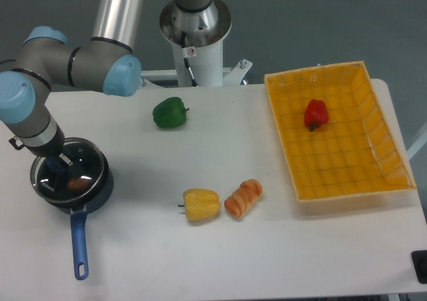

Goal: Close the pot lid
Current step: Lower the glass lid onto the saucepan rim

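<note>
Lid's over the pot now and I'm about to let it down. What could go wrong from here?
1. The lid looks shifted up and left of the pot, so its rim may catch the edge and sit tilted.
2. Something brownish shows through the glass; if it stands tall, the lid may not seat.
3. The hand hides the knob, so the grip is unverifiable.

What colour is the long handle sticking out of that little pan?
Blue. The pot handle shows clearly in the fixed camera view, pointing toward the table's front edge.

Arm was bent over at the far left, wrist straight above the pincer (59, 162), which pointed down, fingers mostly hidden.
</note>
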Robot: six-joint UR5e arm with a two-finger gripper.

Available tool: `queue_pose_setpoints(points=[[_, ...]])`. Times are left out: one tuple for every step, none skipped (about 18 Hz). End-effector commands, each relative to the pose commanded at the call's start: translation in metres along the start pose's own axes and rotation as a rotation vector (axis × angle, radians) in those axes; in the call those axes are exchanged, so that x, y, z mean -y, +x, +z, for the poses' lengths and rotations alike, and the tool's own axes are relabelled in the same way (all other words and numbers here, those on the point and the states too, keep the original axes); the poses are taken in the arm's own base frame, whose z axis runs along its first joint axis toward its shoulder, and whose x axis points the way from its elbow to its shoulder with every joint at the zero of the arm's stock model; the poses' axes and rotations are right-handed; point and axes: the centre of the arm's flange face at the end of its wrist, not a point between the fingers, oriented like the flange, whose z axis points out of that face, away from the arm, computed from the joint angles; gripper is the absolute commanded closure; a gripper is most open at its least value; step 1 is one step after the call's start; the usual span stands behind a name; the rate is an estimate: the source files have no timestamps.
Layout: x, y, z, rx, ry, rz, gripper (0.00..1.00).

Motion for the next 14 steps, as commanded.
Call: queue_pose_setpoints(points=[[0.0, 0.0, 0.001, -0.001, -0.001, -0.002, 0.41], [0.0, 0.0, 0.001, 0.001, -0.002, -0.002, 0.41], [0.0, 0.0, 0.002, 0.0, -0.003, -0.002, 0.41], [0.0, 0.0, 0.003, -0.002, -0.004, -0.002, 0.41], [0.0, 0.0, 0.004, -0.001, -0.006, -0.003, 0.41], [0.0, -0.001, 0.006, -0.003, -0.009, -0.004, 0.41], [0.001, -0.001, 0.008, -0.005, -0.013, -0.004, 0.41], [0.001, -0.002, 0.01, -0.006, -0.016, -0.004, 0.41], [0.002, -0.002, 0.012, -0.008, -0.018, -0.004, 0.41], [0.002, -0.001, 0.014, -0.007, -0.021, -0.004, 0.41], [0.003, -0.003, 0.016, -0.008, -0.023, -0.006, 0.41], [0.003, -0.003, 0.018, -0.01, -0.026, -0.006, 0.41], [0.004, -0.002, 0.019, -0.01, -0.028, -0.005, 0.41], [0.004, -0.002, 0.019, -0.01, -0.028, -0.005, 0.41]])
